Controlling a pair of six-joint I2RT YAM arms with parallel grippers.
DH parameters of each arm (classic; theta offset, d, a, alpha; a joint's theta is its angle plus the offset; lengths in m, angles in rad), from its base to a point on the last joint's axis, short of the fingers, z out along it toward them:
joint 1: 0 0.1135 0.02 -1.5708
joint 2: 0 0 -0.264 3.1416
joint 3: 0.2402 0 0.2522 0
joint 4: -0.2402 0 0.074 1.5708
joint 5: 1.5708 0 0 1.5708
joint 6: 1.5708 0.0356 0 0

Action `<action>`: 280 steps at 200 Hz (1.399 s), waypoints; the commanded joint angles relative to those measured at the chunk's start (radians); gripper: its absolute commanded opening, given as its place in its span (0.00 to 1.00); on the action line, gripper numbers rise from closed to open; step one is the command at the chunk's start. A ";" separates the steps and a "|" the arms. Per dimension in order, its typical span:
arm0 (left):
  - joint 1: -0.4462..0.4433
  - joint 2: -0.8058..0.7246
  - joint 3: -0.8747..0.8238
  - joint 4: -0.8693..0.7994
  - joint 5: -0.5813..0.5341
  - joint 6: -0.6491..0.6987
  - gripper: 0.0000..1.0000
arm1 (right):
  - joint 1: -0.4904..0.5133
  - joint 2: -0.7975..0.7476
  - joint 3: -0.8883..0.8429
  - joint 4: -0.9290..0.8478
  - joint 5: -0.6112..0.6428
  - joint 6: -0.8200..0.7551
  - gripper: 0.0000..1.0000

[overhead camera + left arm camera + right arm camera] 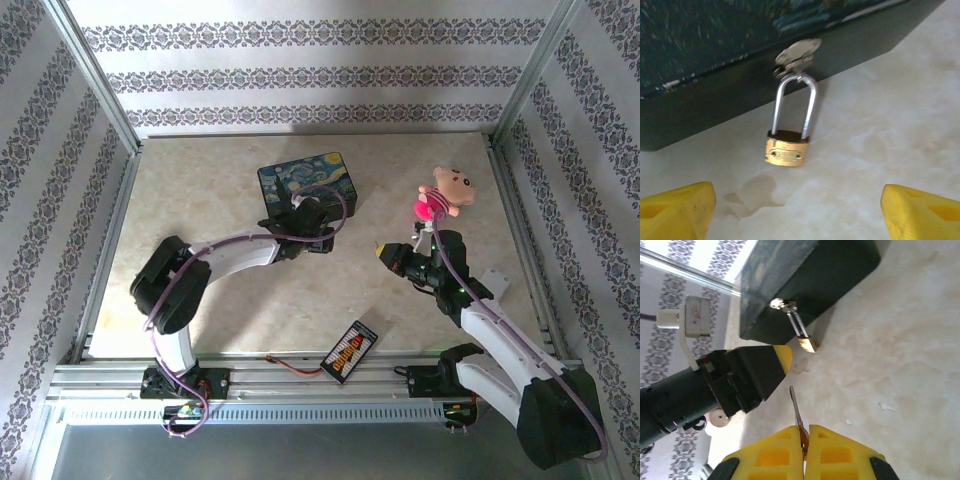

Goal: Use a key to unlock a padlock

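The right end effector (804,449) is pinched shut on the key (796,407), whose thin blade sticks out roughly toward the padlock (786,150). The padlock hangs by its shackle (795,105) from the latch of the dark painted box (700,60), its brass body down on the bench (900,125). The left end effector (796,212) stands wide just before the padlock, holding nothing.

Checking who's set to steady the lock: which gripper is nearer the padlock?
Left. The left gripper hovers open directly in front of the padlock, facing it. The right gripper, shut on the key, sits farther off, toward the table's right side.
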State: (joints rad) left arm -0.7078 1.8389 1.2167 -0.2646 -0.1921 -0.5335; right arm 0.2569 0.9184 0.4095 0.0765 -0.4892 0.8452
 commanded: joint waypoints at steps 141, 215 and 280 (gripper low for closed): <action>-0.004 0.249 0.197 -0.059 -0.140 0.081 0.63 | 0.000 -0.027 0.015 -0.058 0.081 -0.055 0.00; 0.002 0.278 0.235 -0.010 -0.126 0.062 0.53 | 0.013 0.009 0.023 -0.038 0.081 -0.056 0.00; 0.001 0.252 0.199 0.011 -0.097 0.025 0.42 | 0.017 0.031 0.036 -0.032 0.084 -0.061 0.00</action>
State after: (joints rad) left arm -0.7067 2.0995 1.4326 -0.2867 -0.3004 -0.4816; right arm 0.2600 0.9409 0.4118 0.0113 -0.4229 0.8036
